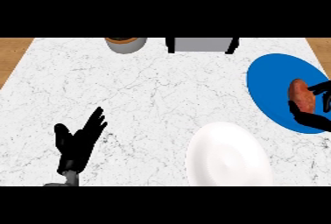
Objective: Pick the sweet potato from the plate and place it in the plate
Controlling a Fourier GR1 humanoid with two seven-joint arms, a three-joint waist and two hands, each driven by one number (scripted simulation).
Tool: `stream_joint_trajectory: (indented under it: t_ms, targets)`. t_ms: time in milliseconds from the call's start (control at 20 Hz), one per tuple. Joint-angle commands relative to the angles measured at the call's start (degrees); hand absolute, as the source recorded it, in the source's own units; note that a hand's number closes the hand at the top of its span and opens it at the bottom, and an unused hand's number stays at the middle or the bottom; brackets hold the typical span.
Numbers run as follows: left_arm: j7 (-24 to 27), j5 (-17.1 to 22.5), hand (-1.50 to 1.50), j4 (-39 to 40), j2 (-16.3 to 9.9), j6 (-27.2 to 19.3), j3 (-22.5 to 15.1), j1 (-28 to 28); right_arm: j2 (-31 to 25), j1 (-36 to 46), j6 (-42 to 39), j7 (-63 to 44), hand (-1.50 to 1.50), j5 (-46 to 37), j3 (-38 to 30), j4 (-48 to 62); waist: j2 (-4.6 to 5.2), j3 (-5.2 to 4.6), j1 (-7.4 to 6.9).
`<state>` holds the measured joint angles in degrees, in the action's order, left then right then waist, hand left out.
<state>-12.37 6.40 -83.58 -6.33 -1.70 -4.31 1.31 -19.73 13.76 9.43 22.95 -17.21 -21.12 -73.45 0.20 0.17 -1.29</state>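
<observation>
The step in hand looks like the pick: the sweet potato point(301, 94) lies on the blue plate point(275, 85) at the right side of the marble counter point(149, 92), and the right hand point(315, 105) curls around it from the picture's right edge, fingers above and thumb below, so it appears to grip the vegetable, which by the look of it is not yet lifted off the plate. The left hand point(79, 141) rests open at the lower left, fingers up, well apart from both plates. The likely next move is a lift clear of the blue plate, then a carry leftward and toward the robot to the white plate point(227, 157), which sits near the blue plate's lower left rim. The path between the two plates is short and nothing stands in it. The blue plate runs off the right edge of the view, so the room on that side cannot be judged. At the far edge of the counter stand a grey round container point(125, 43) and a grey box with dark legs point(202, 44), both well apart from the work and out of the way of the carry.
</observation>
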Motion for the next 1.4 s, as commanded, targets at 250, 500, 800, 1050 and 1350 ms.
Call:
stream_joint_trajectory:
  t_ms: [250, 500, 800, 1050, 1350]
  targets:
    - [1.81, 0.41, 0.00, 3.41, -0.37, 2.18, 0.77, -0.33, -9.14, 21.90, 1.81, 14.44, 1.50, -0.19, -5.31, 37.10, 0.49, -0.05, -0.76]
    - [1.25, -1.57, 0.00, 2.88, 1.67, 0.24, -1.17, -2.85, -11.82, 25.24, 3.49, 4.75, 1.50, -6.95, -1.40, 46.83, 1.18, -0.03, -2.32]
    - [0.95, -1.98, 0.00, 2.35, 1.25, 1.09, -1.90, -2.49, -13.39, 28.60, -2.09, 7.98, -1.50, -11.37, 2.51, 55.94, 1.70, 0.18, -3.55]
    - [-0.66, -2.03, 0.00, 1.66, 2.04, 0.11, -2.07, -3.04, -11.34, 29.86, -5.89, 16.00, -1.50, -7.08, -1.29, 58.78, 1.63, 0.28, -3.06]
    - [0.87, -2.90, 0.00, 1.84, 1.21, -0.06, -1.75, -0.71, -13.93, 30.77, -12.48, 21.81, -1.50, 1.55, -9.77, 60.67, 1.39, 0.25, -2.43]
